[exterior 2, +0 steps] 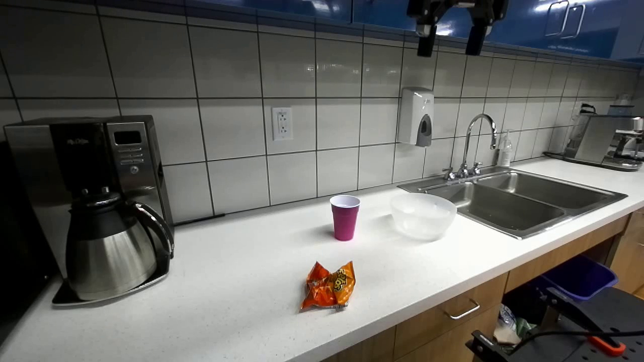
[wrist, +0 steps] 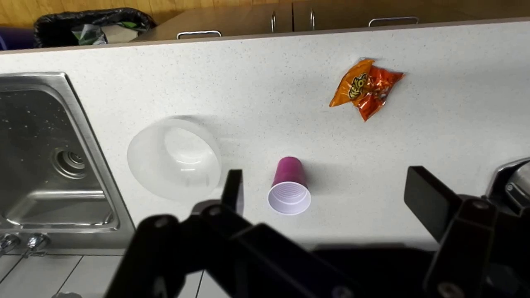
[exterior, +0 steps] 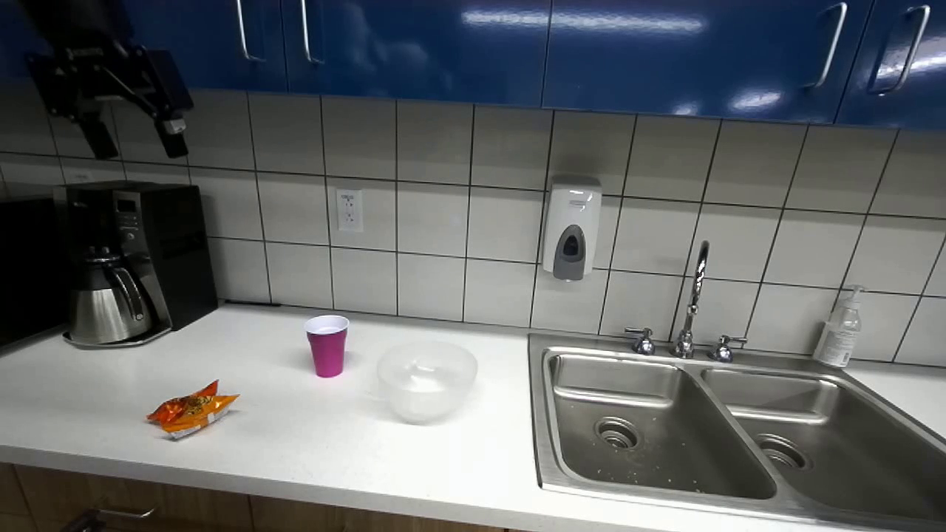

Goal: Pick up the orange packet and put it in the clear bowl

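The orange packet [exterior: 194, 412] lies crumpled on the counter near its front edge; it also shows in an exterior view [exterior 2: 329, 287] and in the wrist view [wrist: 364, 87]. The clear bowl [exterior: 421, 403] stands upright between the packet and the sink; it also shows in an exterior view [exterior 2: 423, 225] and in the wrist view [wrist: 151, 159]. Both are uncovered, and the bowl looks empty. My gripper [exterior: 140, 148] is high above the counter, pointing down, open with nothing between its fingers; it also shows in an exterior view [exterior 2: 450, 49] and in the wrist view [wrist: 325, 176].
A purple cup [exterior: 327, 347] stands upright beside the bowl, toward the wall. A coffee maker with a steel carafe [exterior 2: 113, 251] stands at one end of the counter. A steel double sink [exterior: 543, 414] lies beyond the bowl. Blue cabinets [exterior: 414, 44] hang above, near the gripper's height.
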{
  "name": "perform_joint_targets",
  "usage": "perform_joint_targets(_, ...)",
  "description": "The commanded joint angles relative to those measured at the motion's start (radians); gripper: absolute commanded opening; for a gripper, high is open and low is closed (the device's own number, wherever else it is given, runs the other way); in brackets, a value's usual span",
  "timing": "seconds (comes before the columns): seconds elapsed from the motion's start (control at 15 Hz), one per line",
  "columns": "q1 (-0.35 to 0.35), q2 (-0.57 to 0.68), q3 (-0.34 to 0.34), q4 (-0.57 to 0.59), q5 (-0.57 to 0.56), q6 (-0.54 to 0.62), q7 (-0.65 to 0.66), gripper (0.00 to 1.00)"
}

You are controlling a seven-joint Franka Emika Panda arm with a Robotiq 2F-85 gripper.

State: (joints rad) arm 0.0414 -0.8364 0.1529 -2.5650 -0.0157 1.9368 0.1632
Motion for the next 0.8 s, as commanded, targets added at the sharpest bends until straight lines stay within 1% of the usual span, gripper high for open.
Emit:
perform_joint_targets(0.0, -0.005, 0.046, 0.020, -0.026, 0.004, 0.057, 0.048, 1.00)
perform_joint_targets(0.27, -0.019, 0.121, 0.033, -0.047, 0.002, 0.128, 0.118, 1.00)
perform_joint_targets(0.4, -0.027, 0.168, 0.050, -0.050, -0.001, 0.161, 0.177, 1.00)
perform_joint_targets(0.73, -0.030, 0.271, 0.109, -0.037, -0.015, 0.201, 0.335, 1.00)
